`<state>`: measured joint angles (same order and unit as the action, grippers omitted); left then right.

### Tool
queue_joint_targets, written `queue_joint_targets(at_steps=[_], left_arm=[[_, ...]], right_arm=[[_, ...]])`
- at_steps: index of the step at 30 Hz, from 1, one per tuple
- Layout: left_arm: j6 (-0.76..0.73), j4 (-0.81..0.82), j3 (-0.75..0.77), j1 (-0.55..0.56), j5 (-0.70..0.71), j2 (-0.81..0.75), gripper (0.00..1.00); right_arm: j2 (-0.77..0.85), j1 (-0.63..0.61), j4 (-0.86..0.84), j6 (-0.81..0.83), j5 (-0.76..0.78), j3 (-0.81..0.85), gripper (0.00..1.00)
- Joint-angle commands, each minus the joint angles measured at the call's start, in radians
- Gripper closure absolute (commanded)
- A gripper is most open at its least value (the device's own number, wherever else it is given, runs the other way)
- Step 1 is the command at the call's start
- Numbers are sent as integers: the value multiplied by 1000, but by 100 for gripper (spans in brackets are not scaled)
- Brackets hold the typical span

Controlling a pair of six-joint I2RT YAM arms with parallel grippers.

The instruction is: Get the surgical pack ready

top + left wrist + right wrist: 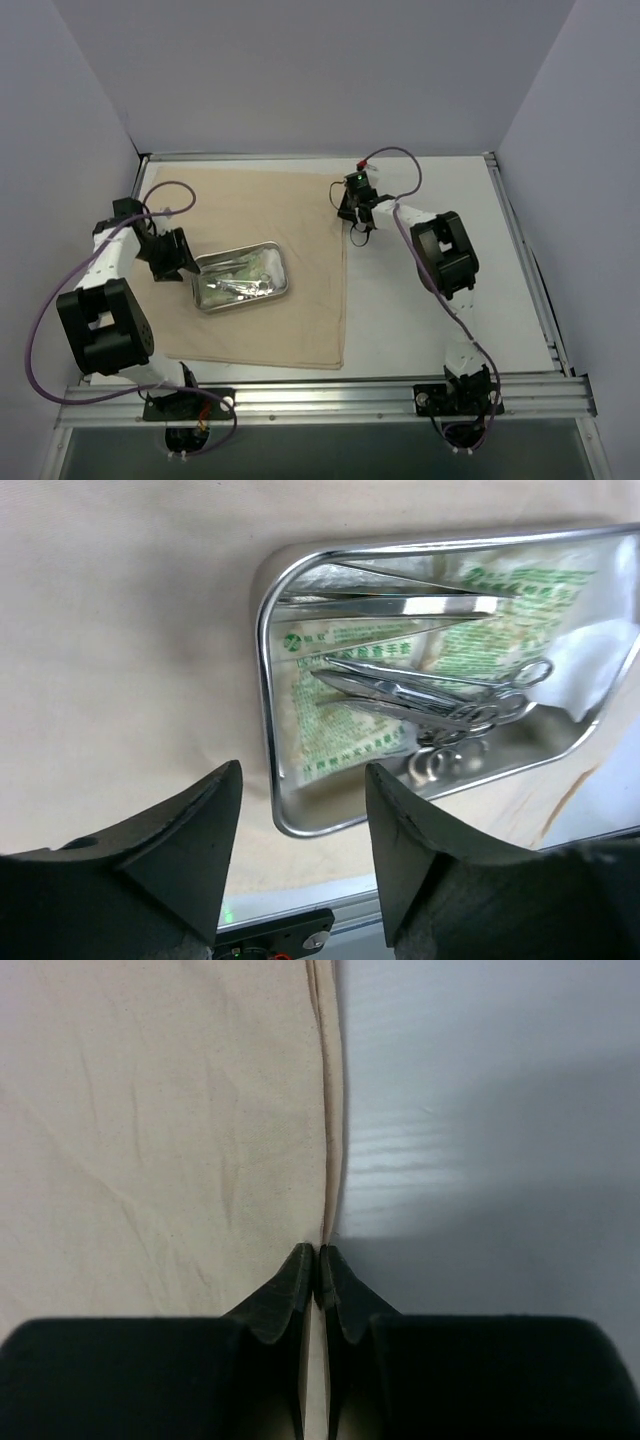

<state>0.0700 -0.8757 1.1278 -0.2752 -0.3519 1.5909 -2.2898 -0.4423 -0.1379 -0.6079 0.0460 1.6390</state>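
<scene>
A large beige cloth [270, 205] lies spread flat on the white table. Around its middle sits a shiny steel tray [197, 291]. In the left wrist view the tray [264, 680] holds pale green packets [335, 745], scissor-handled forceps [430, 695] and tweezers [400, 605]. My left gripper [178, 264] hovers open at the tray's left end, with nothing between its fingers [303, 780]. At the cloth's right edge, toward the far corner, my right gripper [352, 222] is low. Its jaws are shut on the cloth's hem [318, 1255].
Bare white table [480, 1110] lies to the right of the cloth. An aluminium rail [330, 400] runs along the near edge with both arm bases on it. White walls enclose the other three sides.
</scene>
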Motion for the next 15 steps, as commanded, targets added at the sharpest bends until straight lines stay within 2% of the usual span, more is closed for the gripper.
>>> queue_joint_targets(at_steps=[1,2,6,8,12,15], left_arm=[[-59,-69,81,-9,-47,-103,38],[-65,-72,87,-9,-48,-117,38],[-125,-54,119,-7,-30,-155,35],[-173,-62,156,-10,-10,-140,35],[-260,-63,194,-18,20,-95,35],[-300,-52,214,-38,48,-43,36]], right_arm=[[157,74,-56,-46,31,-161,100],[223,88,-78,-53,32,-260,100],[389,143,-129,-59,49,-486,100],[503,161,-123,-52,97,-572,100],[735,204,-157,-104,147,-876,100],[897,211,-108,-122,186,-974,100]])
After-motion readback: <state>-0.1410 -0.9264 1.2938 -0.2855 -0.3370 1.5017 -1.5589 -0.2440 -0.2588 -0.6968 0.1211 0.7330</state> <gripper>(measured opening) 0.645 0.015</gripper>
